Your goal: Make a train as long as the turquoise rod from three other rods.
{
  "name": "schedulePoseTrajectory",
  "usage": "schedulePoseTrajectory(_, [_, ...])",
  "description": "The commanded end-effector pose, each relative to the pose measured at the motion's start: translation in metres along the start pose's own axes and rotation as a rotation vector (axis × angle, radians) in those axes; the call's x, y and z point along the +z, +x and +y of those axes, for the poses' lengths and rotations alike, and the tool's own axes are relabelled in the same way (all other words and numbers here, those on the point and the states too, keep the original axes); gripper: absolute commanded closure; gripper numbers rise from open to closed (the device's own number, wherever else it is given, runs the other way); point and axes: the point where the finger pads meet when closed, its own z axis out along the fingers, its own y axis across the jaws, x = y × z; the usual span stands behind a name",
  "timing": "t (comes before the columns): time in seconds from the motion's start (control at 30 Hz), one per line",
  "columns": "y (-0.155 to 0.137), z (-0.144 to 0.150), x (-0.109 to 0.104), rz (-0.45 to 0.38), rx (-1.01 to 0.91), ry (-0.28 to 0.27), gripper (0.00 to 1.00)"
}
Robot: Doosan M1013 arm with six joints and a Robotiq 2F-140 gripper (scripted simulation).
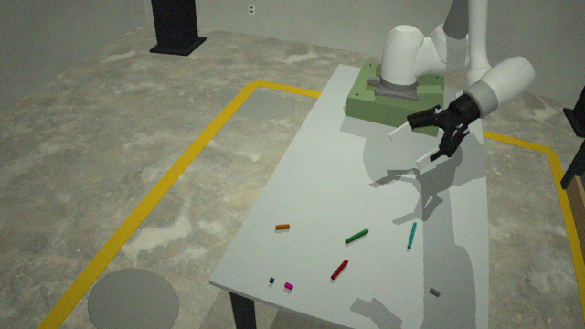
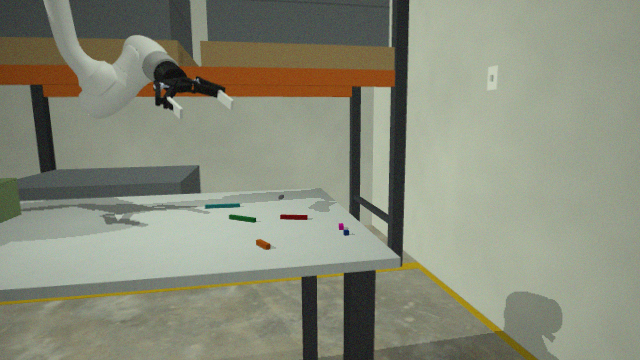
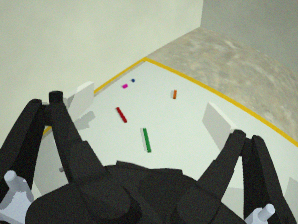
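A turquoise rod (image 1: 411,236) (image 2: 222,206) lies flat right of a green rod (image 1: 356,236) (image 2: 242,218) (image 3: 146,140) in the top view. A red rod (image 1: 339,270) (image 2: 294,217) (image 3: 121,114) lies nearer the table's front end. An orange rod (image 1: 282,227) (image 2: 263,244) (image 3: 175,94) lies at the left. A blue rod (image 1: 271,280) (image 2: 346,232) (image 3: 133,80) and a magenta rod (image 1: 289,286) (image 2: 341,226) (image 3: 125,86) lie near each other, apart, by the front edge. A grey rod (image 1: 434,291) (image 2: 281,197) (image 3: 62,169) lies in shadow at the right. My gripper (image 1: 404,151) (image 2: 204,108) is open and empty, high above the table.
The white table (image 1: 302,183) (image 2: 150,260) carries the arm's green base block (image 1: 393,111) (image 2: 7,200) at its far end. A shelf rack with an orange beam (image 2: 300,77) stands behind the table in the exterior view.
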Motion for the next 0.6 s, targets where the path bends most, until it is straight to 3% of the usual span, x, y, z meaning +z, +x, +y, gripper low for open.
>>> schedulePoseTrajectory(0.0, [-0.004, 0.006, 0.042, -0.079, -0.068, -0.131, 0.0])
schedulePoseTrajectory(0.1, [-0.005, 0.007, 0.052, -0.103, -0.083, -0.159, 0.0])
schedulePoseTrajectory(0.13, [-0.009, 0.01, 0.073, -0.157, -0.114, -0.213, 0.0])
schedulePoseTrajectory(0.2, [-0.013, 0.013, 0.094, -0.217, -0.142, -0.259, 0.0])
schedulePoseTrajectory(0.27, [-0.013, 0.013, 0.094, -0.219, -0.143, -0.261, 0.0])
schedulePoseTrajectory(0.3, [-0.018, 0.015, 0.116, -0.286, -0.17, -0.301, 0.0])
schedulePoseTrajectory(0.37, [-0.018, 0.015, 0.116, -0.286, -0.17, -0.301, 0.0])
schedulePoseTrajectory(0.43, [-0.026, 0.016, 0.15, -0.402, -0.208, -0.348, 0.0])
schedulePoseTrajectory(0.53, [-0.028, 0.016, 0.158, -0.431, -0.215, -0.356, 0.0])
schedulePoseTrajectory(0.57, [-0.032, 0.015, 0.179, -0.506, -0.233, -0.369, 0.0])
